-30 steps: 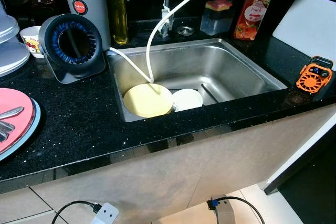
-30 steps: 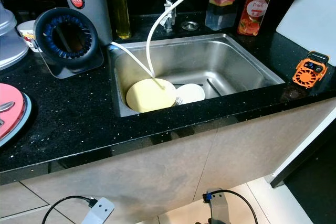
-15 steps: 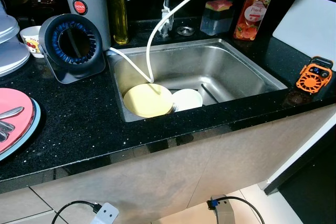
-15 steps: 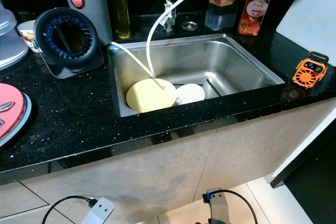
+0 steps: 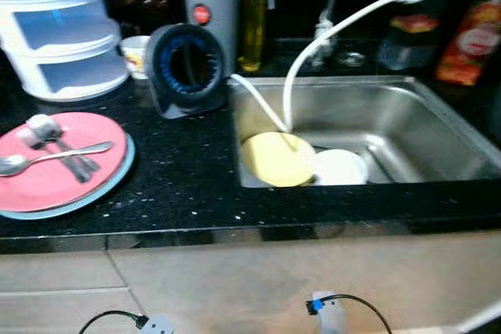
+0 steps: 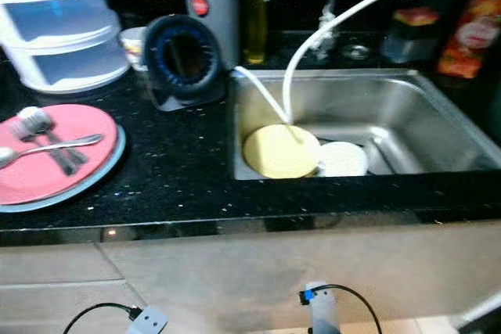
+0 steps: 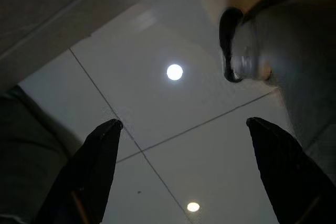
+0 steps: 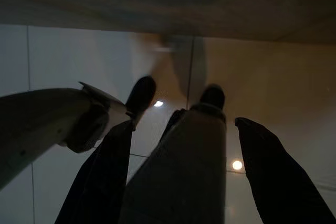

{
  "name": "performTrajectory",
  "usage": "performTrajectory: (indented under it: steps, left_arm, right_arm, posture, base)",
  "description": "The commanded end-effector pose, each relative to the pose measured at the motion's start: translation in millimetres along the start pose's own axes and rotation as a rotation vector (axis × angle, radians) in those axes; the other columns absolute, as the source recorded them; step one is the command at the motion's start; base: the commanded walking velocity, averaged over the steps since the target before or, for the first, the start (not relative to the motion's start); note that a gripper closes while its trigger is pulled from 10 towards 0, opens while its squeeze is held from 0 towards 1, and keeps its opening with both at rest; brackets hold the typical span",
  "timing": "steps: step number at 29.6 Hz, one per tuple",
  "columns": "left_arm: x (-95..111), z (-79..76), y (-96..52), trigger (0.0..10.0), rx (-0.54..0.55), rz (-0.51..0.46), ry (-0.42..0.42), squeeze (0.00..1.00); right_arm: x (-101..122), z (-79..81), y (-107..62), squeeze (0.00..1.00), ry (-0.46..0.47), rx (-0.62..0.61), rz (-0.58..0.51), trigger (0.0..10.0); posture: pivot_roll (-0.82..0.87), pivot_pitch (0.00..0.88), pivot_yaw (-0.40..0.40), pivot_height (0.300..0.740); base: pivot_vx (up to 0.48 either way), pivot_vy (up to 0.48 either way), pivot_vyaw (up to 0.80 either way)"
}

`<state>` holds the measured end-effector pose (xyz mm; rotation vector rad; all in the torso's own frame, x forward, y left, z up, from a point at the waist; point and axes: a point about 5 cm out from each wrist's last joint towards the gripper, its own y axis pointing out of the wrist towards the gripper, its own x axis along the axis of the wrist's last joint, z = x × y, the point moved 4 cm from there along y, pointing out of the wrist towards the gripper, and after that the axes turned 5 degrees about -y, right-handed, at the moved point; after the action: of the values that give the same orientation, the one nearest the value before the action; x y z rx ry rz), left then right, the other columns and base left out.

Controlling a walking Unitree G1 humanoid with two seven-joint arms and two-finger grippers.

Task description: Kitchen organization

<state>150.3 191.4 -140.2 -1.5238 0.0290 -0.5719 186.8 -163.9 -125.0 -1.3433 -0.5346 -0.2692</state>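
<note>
Both arms hang idle below the tabletop edge: left tool (image 7: 181,169) over pale floor tiles, fingers spread wide, nothing between; right tool (image 8: 181,174) likewise spread wide and empty, pointed down at the floor by the robot's legs. Head view is slightly blurred. Nearest on the black tabletop (image 5: 180,185), at 9 o'clock: pink plate (image 5: 55,166) stacked on a blue-rimmed plate, carrying loose cutlery (image 5: 51,154), spoons and what looks like a fork. Centre to 3 o'clock: steel sink (image 5: 407,127) with a yellow plate (image 5: 275,159) leaning at its left wall and a white dish (image 5: 340,168) just beside it; a white hose (image 5: 329,41) dips to the yellow plate. Farther, at 11 o'clock: round black-and-blue appliance (image 5: 186,68), grey canister (image 5: 210,5), oil bottle (image 5: 252,25), small cup (image 5: 137,52), white drawer unit (image 5: 66,37). Judgement: dishes are stiff, breakable, probably wet and slick in the sink; best taken by pinching the raised rim of the yellow plate, where it stands clear of the basin floor. Cutlery is light and will slide if the pink plate tilts.
</note>
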Motion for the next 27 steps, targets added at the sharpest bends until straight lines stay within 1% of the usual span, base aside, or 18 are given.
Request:
performTrajectory:
  steps: [1, 10, 12, 17, 19, 23, 27]
  left_arm:
    - [-1.8, 1.1, -0.2, 10.0, 0.005, 0.004, -0.017, 0.00]
    - [-2.0, 5.1, -0.8, 10.0, 0.022, -0.002, -0.060, 0.00]
    - [-2.0, 7.5, -1.1, 10.0, 0.030, -0.004, -0.074, 0.00]
    - [-2.2, 10.0, -1.5, 10.0, 0.039, -0.005, -0.091, 0.00]
    - [-2.6, 12.1, -1.9, 10.0, 0.043, -0.004, -0.113, 0.00]
    - [-3.0, 11.3, -2.1, 10.0, 0.025, -0.003, -0.131, 0.00]
    - [-3.5, 15.4, -2.5, 10.0, 0.057, -0.004, -0.139, 0.00]
  right_arm:
    - [-1.3, 1.7, 0.3, 0.00, -0.006, 0.006, 0.005, 10.0]
    - [0.1, 4.9, 1.0, 0.00, 0.011, 0.023, 0.002, 10.0]
    - [-1.5, 3.3, 1.1, 0.00, 0.036, 0.003, 0.011, 10.0]
    - [-1.9, 2.0, 0.8, 0.00, 0.041, -0.003, 0.014, 10.0]
    - [-2.2, 0.8, 0.4, 0.00, 0.041, -0.006, 0.014, 10.0]
    - [-2.7, 0.2, 0.3, 0.00, 0.050, -0.009, 0.015, 10.0]
    - [-4.0, -1.5, 0.0, 0.00, 0.038, -0.021, 0.024, 10.0]
  posture:
    - [0.06, 0.008, -0.039, 0.740]
    - [0.07, 0.026, -0.035, 0.740]
    - [0.08, 0.031, -0.031, 0.740]
    - [0.08, 0.033, -0.029, 0.740]
    - [0.08, 0.035, -0.029, 0.740]
    - [0.08, 0.037, -0.026, 0.740]
    - [0.08, 0.039, -0.024, 0.740]
  base:
    - [0.000, 0.000, 0.79]
    - [0.000, 0.000, 0.78]
    - [0.000, 0.000, 0.00]
    - [0.000, 0.000, 0.00]
    - [0.000, 0.000, 0.00]
    - [0.000, -0.469, 0.00]
    - [0.000, -0.470, 0.00]
